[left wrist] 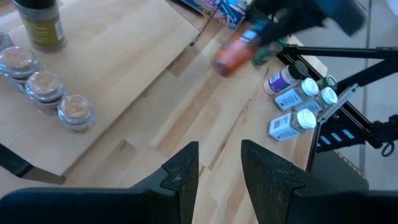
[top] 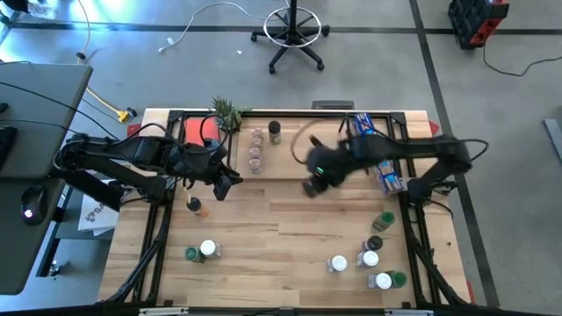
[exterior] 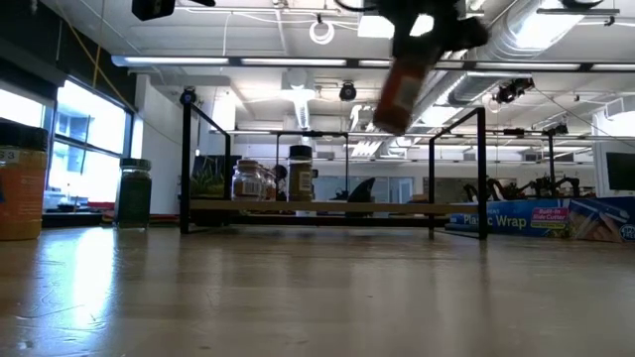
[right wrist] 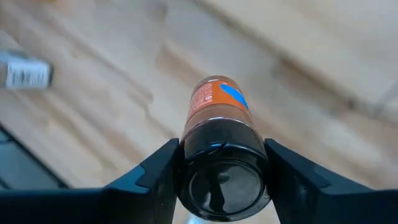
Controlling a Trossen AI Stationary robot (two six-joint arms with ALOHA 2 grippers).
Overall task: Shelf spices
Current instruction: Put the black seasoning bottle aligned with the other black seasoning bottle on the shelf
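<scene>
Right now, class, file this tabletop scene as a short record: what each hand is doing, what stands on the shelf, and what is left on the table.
right hand: shut on orange jar by its black lid, lifted above the table
left hand: empty, fingers apart, beside the shelf
shelf: four clear-lidded jars in a row, one dark-lidded jar
table: loose jars near the right edge, more at front left
</scene>
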